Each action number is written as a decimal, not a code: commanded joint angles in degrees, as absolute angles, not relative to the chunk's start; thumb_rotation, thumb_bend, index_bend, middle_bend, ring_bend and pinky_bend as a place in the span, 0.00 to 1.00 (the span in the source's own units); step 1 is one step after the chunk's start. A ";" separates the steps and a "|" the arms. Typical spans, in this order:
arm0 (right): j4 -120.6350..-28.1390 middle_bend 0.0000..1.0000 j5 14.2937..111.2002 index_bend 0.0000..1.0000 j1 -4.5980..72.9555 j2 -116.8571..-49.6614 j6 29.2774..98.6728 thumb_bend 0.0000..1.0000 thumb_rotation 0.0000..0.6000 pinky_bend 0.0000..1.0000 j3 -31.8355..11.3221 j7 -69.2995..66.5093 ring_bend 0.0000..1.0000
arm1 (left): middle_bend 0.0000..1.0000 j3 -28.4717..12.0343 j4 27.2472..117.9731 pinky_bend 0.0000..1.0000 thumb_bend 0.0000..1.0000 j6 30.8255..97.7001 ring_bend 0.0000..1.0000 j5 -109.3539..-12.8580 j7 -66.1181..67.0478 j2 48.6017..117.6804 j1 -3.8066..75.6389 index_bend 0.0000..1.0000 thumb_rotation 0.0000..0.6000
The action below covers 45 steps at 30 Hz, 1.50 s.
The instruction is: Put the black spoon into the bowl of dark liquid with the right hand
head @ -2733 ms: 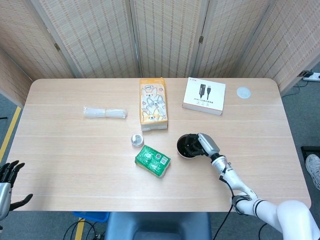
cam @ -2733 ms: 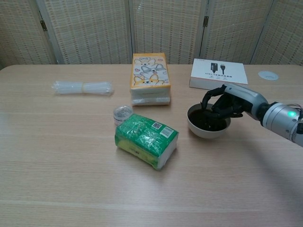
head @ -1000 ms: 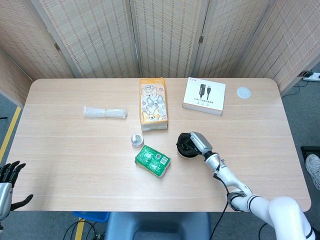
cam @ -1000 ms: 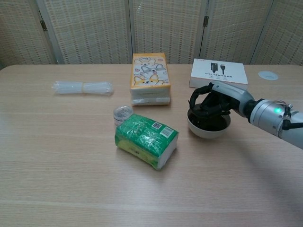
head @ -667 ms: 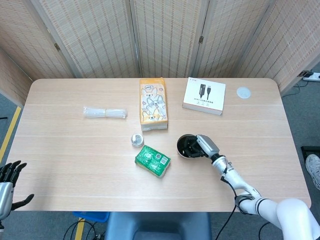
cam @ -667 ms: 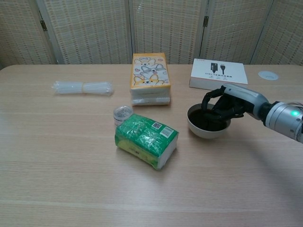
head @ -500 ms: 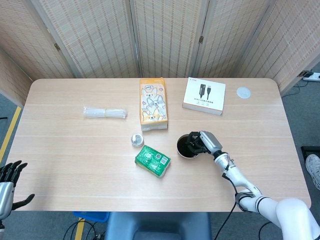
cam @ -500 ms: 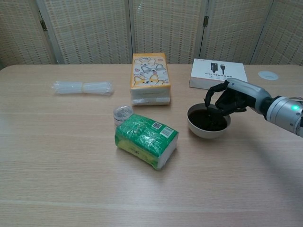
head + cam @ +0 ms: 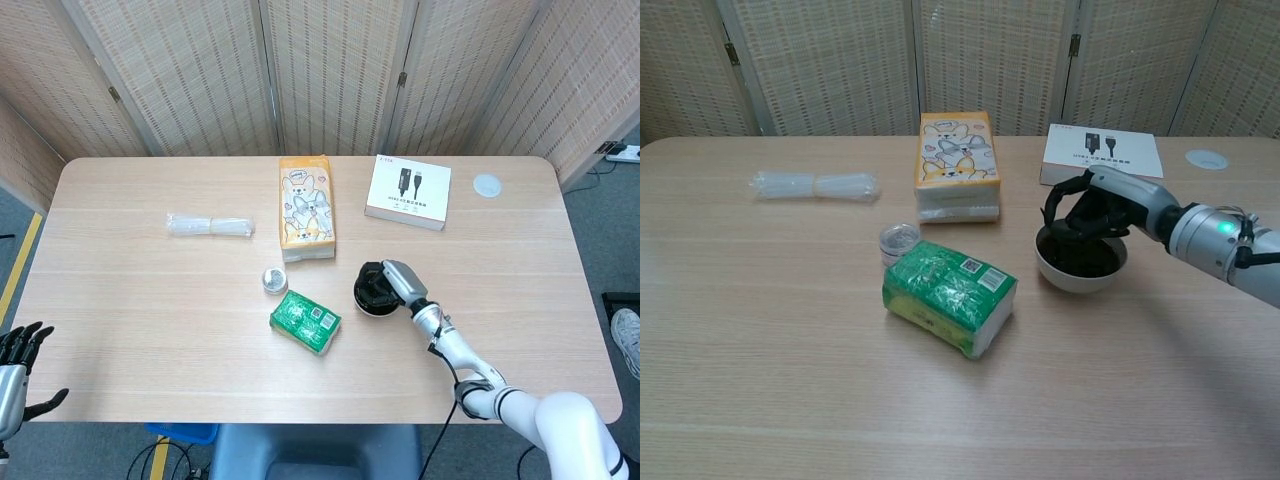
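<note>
A white bowl (image 9: 1080, 279) of dark liquid (image 9: 1085, 258) stands right of the table's centre, also in the head view as the bowl (image 9: 364, 302). My right hand (image 9: 1098, 205) hangs over its far rim with dark fingers curled down into it, seen from above as the right hand (image 9: 394, 279). It pinches the black spoon (image 9: 1068, 232), a thin dark shape that reaches the liquid and is hard to tell from the fingers. My left hand (image 9: 20, 362) shows at the lower left, off the table, fingers apart and holding nothing.
A green packet (image 9: 948, 297) and a small round tin (image 9: 899, 239) lie left of the bowl. Behind are an orange tissue pack (image 9: 956, 165), a white box (image 9: 1100, 156), a white disc (image 9: 1207, 158) and a clear plastic bundle (image 9: 816, 185) at far left.
My right hand has swung left across the bowl from where it was half a second ago, staying over the liquid. The bowl and the left hand have not moved.
</note>
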State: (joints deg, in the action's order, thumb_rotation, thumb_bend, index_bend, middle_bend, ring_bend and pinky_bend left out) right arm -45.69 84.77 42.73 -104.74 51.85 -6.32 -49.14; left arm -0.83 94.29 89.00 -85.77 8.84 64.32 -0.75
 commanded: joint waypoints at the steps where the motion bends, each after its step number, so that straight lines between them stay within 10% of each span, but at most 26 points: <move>1: -47.23 0.97 85.64 0.72 41.68 -103.63 53.07 0.52 1.00 1.00 -5.21 -49.59 1.00 | 0.14 -0.80 94.22 0.15 0.14 88.98 0.12 -85.78 8.81 64.37 -0.75 0.17 1.00; 12: -49.19 0.97 85.17 0.69 39.49 -100.20 53.95 0.52 1.00 1.00 -4.38 -48.89 1.00 | 0.14 -0.76 94.13 0.15 0.14 88.60 0.12 -86.21 8.86 64.81 -0.34 0.17 1.00; 19: -51.66 0.97 86.32 0.22 38.37 -98.22 54.61 0.36 1.00 1.00 -2.71 -47.69 1.00 | 0.14 -0.88 94.36 0.15 0.14 88.16 0.12 -86.33 9.25 65.01 0.11 0.17 1.00; 24: -53.85 0.95 86.66 0.08 37.21 -96.21 55.55 0.33 1.00 1.00 -1.87 -45.45 1.00 | 0.14 -0.89 94.41 0.15 0.14 87.47 0.12 -86.44 9.46 65.26 0.62 0.17 1.00; 33: -62.11 0.90 86.79 0.06 32.42 -87.48 63.67 0.39 1.00 1.00 -1.86 -35.03 1.00 | 0.14 -1.21 94.32 0.15 0.14 86.82 0.12 -86.40 9.45 65.50 1.38 0.17 1.00; 36: -66.80 0.85 85.46 0.22 29.50 -83.02 66.73 0.45 1.00 1.00 -1.78 -26.54 0.99 | 0.14 -1.35 94.22 0.15 0.14 86.52 0.12 -86.61 9.23 65.88 1.81 0.17 1.00; 39: -71.59 0.75 84.28 0.35 26.11 -78.93 70.62 0.48 1.00 0.97 -1.42 -16.87 0.86 | 0.14 -1.38 93.74 0.15 0.14 85.98 0.12 -86.99 9.36 66.83 2.41 0.17 1.00; 45: -78.09 0.40 82.60 0.35 18.88 -74.09 80.45 0.45 1.00 0.59 -1.29 -3.28 0.44 | 0.14 -2.01 93.57 0.15 0.14 84.69 0.12 -87.49 10.11 68.75 4.13 0.17 1.00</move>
State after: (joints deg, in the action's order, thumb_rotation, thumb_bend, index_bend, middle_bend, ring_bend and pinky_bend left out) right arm -73.32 84.05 23.74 -78.07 74.42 -1.48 -9.67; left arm -1.86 93.53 84.94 -87.34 9.93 68.50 3.85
